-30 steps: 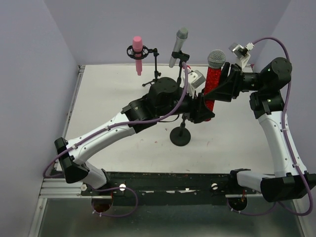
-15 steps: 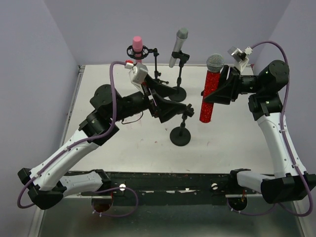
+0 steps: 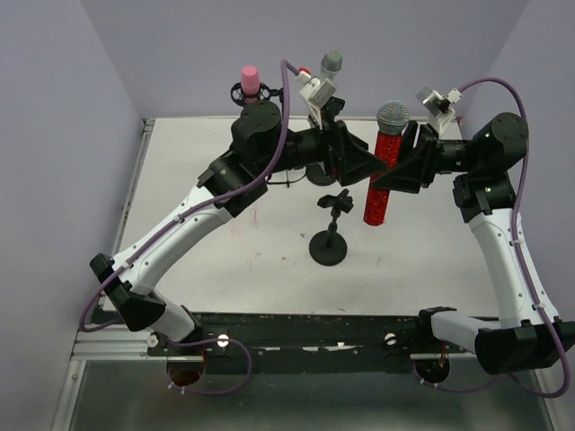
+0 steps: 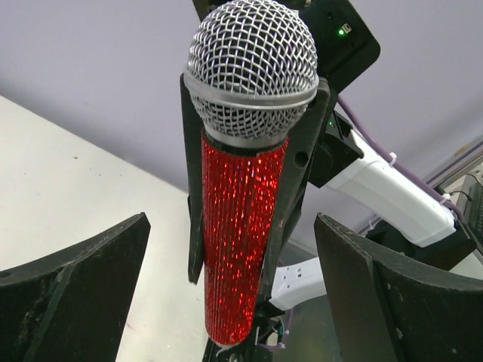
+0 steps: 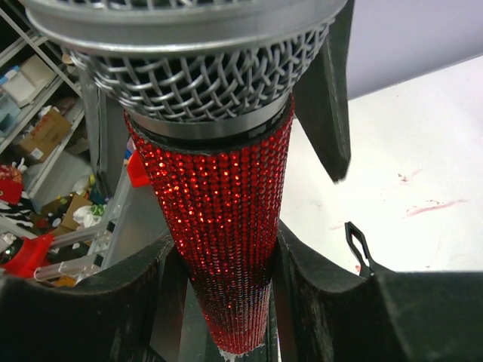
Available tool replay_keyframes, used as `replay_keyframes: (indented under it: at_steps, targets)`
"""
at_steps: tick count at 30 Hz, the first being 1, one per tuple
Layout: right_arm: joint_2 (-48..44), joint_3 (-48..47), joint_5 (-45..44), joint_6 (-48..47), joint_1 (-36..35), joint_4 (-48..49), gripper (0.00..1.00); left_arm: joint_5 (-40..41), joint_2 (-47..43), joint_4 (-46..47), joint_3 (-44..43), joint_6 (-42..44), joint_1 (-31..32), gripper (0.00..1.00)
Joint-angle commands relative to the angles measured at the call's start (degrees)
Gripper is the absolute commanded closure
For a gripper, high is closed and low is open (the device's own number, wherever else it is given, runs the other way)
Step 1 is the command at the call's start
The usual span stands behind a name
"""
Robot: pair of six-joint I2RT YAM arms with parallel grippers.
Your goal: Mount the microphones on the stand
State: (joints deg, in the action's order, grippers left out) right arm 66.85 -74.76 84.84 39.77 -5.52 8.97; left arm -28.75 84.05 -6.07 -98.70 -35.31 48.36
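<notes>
Red glitter microphone (image 3: 378, 184) is pinched upright by the right gripper (image 3: 393, 169), aloft near the empty stand (image 3: 329, 242); it could be knocked askew if the spread left gripper (image 3: 361, 163) is closed off-centre

I can read no text, number or brand in any view. The red microphone (image 4: 240, 226) carries no readable label, and the cardboard boxes (image 5: 44, 130) far behind it are too blurred to read.
</notes>
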Motion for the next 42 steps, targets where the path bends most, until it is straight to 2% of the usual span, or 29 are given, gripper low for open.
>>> replay_keyframes:
  at_steps: [1,11,15,20,23,29,32,34,35,36,37,39,41,42]
  targets:
    - [-1.11,0.76,8.33,-0.48,0.42,1.4,0.83,0.37,3.04,-2.47,-5.19,1.91,1.91,0.04]
    - [-1.2,1.55,8.68,-0.48,0.42,1.49,0.83,2.12,4.63,1.05,-5.11,2.88,3.32,0.13]
    - [-1.37,1.64,8.77,-0.57,0.42,1.49,0.83,2.83,6.56,1.58,-6.94,2.0,3.32,0.22]
    - [-1.46,1.72,8.94,-0.57,0.42,1.49,0.83,2.03,8.93,1.67,-9.93,0.51,3.32,0.27]
    - [-1.46,1.73,9.03,-0.57,0.42,1.66,0.83,1.6,9.46,1.84,-10.46,0.07,3.32,0.34]
    - [-1.55,2.16,8.94,-0.57,0.42,1.84,0.82,0.19,9.03,2.63,-9.77,-1.42,2.88,0.74]
    - [-1.55,2.43,9.03,-0.48,0.42,2.1,0.81,-2.26,8.94,4.48,-9.06,-4.14,1.92,1.0]
    - [-1.63,2.6,8.94,-0.39,0.42,2.28,0.79,-2.97,8.41,5.36,-8.27,-5.12,1.56,1.0]
    - [-1.72,2.69,8.94,-0.31,0.42,2.45,0.73,-3.15,7.8,5.8,-7.31,-5.29,1.39,1.0]
    - [-1.72,2.95,8.94,-0.31,0.42,2.63,0.62,-3.06,6.92,7.28,-6.69,-5.21,1.39,1.0]
    - [-1.81,3.13,9.03,-0.31,0.51,2.72,0.44,-3.24,6.22,8.25,-5.64,-5.03,1.3,1.0]
    - [-1.99,3.48,9.03,-0.39,0.6,3.15,0.19,-3.15,4.29,9.14,-3.97,-4.16,1.21,1.0]
    - [-1.99,3.57,9.64,-0.57,0.86,3.51,0.0,-3.41,2.18,8.88,-2.74,-2.84,1.12,1.0]
    - [-2.07,3.48,9.82,-0.66,1.03,3.68,0.0,-3.42,1.04,8.18,-2.21,-2.05,1.04,1.0]
